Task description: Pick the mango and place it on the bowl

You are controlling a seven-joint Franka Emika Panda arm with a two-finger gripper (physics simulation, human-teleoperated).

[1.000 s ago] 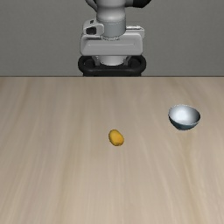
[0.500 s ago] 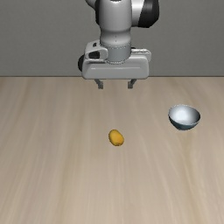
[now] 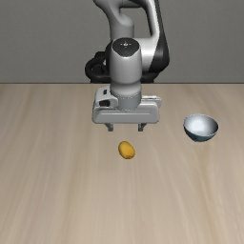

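Plainly, one small yellow-orange oval mango [image 3: 127,150] is lying on the pale wooden table [image 3: 48,191], well apart from the one shiny silver metal bowl [image 3: 200,128], toward the exterior view's left of it and slightly lower in the view. Its long axis is seeming to slant from upper left to lower right, though the tilt is hard to judge. One grey two-finger gripper [image 3: 127,127] is hovering left of the bowl too, fingers standing apart and pointing down, gripping nothing. The bowl is sitting upright.
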